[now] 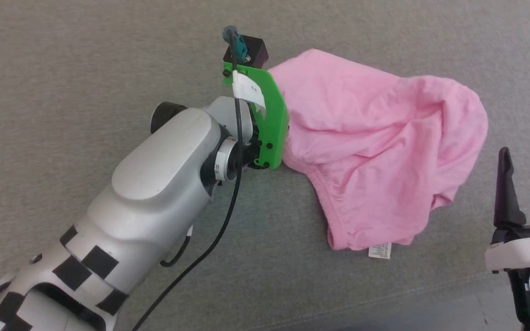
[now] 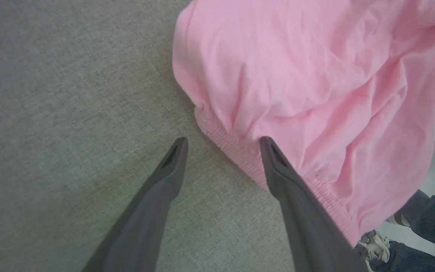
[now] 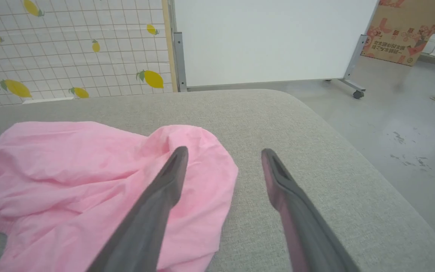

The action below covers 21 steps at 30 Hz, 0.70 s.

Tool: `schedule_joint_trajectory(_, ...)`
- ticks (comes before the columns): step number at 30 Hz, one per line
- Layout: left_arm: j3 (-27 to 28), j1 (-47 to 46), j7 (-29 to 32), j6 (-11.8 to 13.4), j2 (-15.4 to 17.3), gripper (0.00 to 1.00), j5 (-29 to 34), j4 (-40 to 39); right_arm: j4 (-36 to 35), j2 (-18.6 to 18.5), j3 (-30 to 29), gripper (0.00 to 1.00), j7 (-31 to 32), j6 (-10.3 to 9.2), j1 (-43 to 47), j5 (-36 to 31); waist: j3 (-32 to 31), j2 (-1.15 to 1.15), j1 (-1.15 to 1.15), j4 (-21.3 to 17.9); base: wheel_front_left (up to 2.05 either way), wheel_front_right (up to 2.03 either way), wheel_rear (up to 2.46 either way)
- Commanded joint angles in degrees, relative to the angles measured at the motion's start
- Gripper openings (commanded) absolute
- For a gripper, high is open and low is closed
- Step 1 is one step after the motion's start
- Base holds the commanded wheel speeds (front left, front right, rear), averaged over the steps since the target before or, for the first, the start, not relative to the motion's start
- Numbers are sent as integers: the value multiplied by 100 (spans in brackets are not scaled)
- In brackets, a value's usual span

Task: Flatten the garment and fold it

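Crumpled pink garment point(image 1: 375, 151); left claw point(image 2: 222, 142) spread apart at its elastic edge, right claw point(image 3: 224, 151) spread apart beside it.

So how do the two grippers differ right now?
The left gripper reaches the garment, one finger over its gathered edge; the right gripper sits apart from it. The left points down at the grey surface; the right points more along it. Both are open, holding nothing.

Garment point(image 1: 375, 151): thin matt pink cloth, creased. Bench point(image 1: 62, 69): coarse grey woven fabric. Jaws: matt dark plastic. Left arm point(image 1: 164, 156) shell: smooth, slightly glossy pale plastic.
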Motion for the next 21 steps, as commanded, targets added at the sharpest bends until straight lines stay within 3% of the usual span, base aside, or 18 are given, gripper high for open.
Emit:
schedule_joint_trajectory(1,-29,-144,78,40,-15,100,-9,95,68,20,42,100,-82,-9,-103,64,350,0,0,-350,0,0,0)
schedule_joint_trajectory(7,-305,-207,420,33,31,100,104,421,278,20,159,100,-256,-9,-131,184,454,0,0,-396,0,0,0)
schedule_joint_trajectory(8,-343,-173,491,1,44,80,80,439,301,21,172,100,-274,-9,-139,196,456,0,0,-380,0,0,0)
schedule_joint_trajectory(9,-373,-145,527,-51,57,45,60,427,312,21,175,100,-288,-9,-146,202,453,0,0,-356,0,0,0)
schedule_joint_trajectory(10,-388,-118,521,-98,77,0,51,402,318,21,166,100,-300,-9,-152,205,444,0,0,-318,0,0,0)
schedule_joint_trajectory(21,44,352,-425,-11,519,0,29,-264,213,21,3,100,-47,-9,-117,-8,-271,0,0,316,0,0,0)
